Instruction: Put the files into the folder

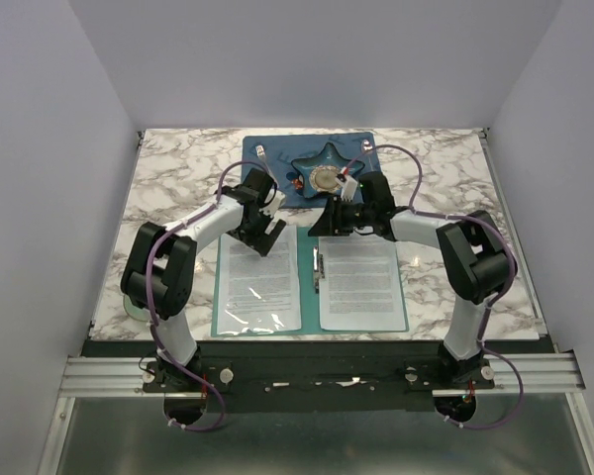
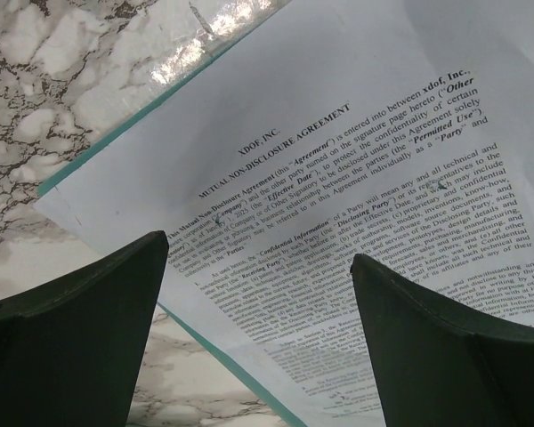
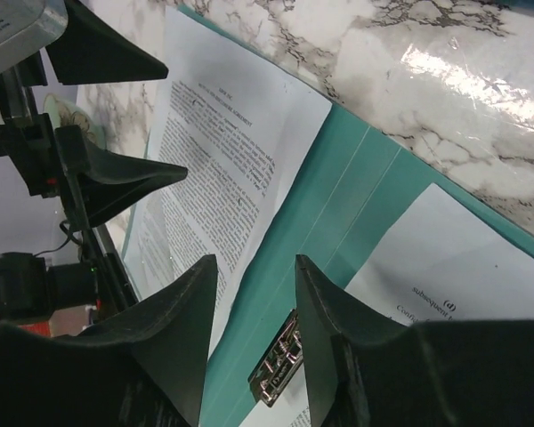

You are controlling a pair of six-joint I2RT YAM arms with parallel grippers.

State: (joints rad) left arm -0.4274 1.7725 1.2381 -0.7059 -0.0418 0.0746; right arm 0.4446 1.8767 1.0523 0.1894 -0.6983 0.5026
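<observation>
The files lie as two sets of white printed sheets inside the open teal folder (image 1: 310, 315), which sits flat at the 6 o'clock side of the desk (image 1: 178, 178), just ahead of the arm bases. The left sheet (image 1: 260, 282) covers the 9 o'clock leaf and the right sheet (image 1: 361, 282) covers the 3 o'clock leaf. Between them runs a bare teal strip of spine carrying a small silver metal clip (image 3: 276, 365).

My left pincer (image 2: 260, 249) is spread wide with nothing between its fingers. It hangs over the 12 o'clock end of the left sheet, above the heading "Mutual Non-Disclosure Agreement". I cannot tell whether its tips touch the paper.

My right pincer (image 3: 256, 260) is parted about halfway and holds nothing. It hovers over the spine at the folder's 12 o'clock edge, and its wrist view shows the clip just below its fingers.

The paper is thin, matte and dense with black text. The left sheet lies slightly askew, and one corner reaches just past the folder's edge onto the desk. The folder is smooth thin card with crease lines along the spine. The desk top is glossy white marble pattern with grey veins.

At 12 o'clock from the folder lies a dark blue placemat (image 1: 267, 148) bearing a star-shaped dish (image 1: 302, 163).
</observation>
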